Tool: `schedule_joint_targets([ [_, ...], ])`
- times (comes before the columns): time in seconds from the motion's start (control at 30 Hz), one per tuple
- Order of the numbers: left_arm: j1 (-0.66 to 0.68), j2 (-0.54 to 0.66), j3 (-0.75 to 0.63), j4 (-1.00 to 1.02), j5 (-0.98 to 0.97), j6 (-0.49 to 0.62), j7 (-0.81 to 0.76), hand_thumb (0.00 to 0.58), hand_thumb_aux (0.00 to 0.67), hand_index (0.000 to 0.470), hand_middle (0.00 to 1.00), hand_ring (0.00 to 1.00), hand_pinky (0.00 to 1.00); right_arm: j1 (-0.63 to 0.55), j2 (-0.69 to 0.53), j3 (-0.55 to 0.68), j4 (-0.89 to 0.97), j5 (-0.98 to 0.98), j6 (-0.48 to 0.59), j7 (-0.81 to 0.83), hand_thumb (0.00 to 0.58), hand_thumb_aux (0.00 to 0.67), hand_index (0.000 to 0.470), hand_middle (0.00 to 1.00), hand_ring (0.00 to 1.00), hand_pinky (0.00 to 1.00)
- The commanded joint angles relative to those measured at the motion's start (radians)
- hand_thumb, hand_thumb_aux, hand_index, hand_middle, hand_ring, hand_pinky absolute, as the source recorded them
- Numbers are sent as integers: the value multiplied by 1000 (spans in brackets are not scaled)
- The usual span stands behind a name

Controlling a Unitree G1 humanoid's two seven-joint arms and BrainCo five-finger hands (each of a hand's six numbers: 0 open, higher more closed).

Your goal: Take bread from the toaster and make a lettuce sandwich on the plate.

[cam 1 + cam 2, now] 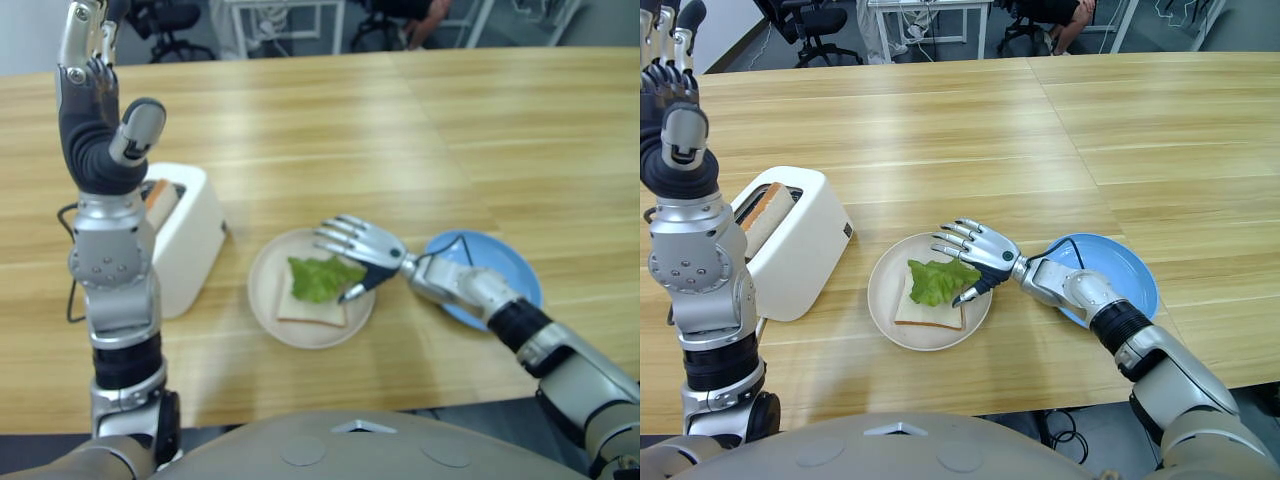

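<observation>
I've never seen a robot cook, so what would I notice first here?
Probably the green lettuce lying on a bread slice on the round plate mid-table, with the right hand spread open at its right edge. Next, the left hand raised high on the left, by the white toaster, which holds another slice.

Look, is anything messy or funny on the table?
Nothing looks wrong. The lettuce lies on the bread on the plate, the toaster stands upright, and nothing is spilled.
</observation>
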State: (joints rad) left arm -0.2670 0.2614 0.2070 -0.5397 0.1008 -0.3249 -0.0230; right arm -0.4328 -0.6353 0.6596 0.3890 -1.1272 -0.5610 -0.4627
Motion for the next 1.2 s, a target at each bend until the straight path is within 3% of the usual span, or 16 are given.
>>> schedule_joint_targets([
  [0.03,-4,3,-4,-3,-2,11,-6,248,163,112,0,0,0,25,-2,-19,-60,24,-4,34,0,0,0,0,0,0],
  [0.3,-14,7,-4,6,1,13,-7,258,171,117,0,0,0,61,-12,-73,-145,117,-47,73,0,0,0,0,0,0],
  [0.37,-15,22,19,0,-20,21,-14,9,5,4,0,0,0,78,-32,-149,-177,216,-80,66,0,0,0,0,0,0],
  [0.63,37,163,200,146,-110,17,-74,0,0,0,0,0,0,209,-88,-585,-269,979,-286,125,0,0,0,0,0,0],
  [0.8,159,254,218,295,-62,-3,-139,0,0,0,0,0,0,263,-63,-737,-362,1335,-327,242,0,0,0,0,0,0],
  [0.93,236,323,222,391,-5,-57,-171,0,0,0,0,0,0,268,-11,-796,-428,1450,-310,323,0,0,0,0,0,0],
  [1.2,410,559,232,478,223,-133,-228,0,0,0,0,0,0,259,105,-849,-485,1363,-284,422,0,0,0,0,0,0],
])
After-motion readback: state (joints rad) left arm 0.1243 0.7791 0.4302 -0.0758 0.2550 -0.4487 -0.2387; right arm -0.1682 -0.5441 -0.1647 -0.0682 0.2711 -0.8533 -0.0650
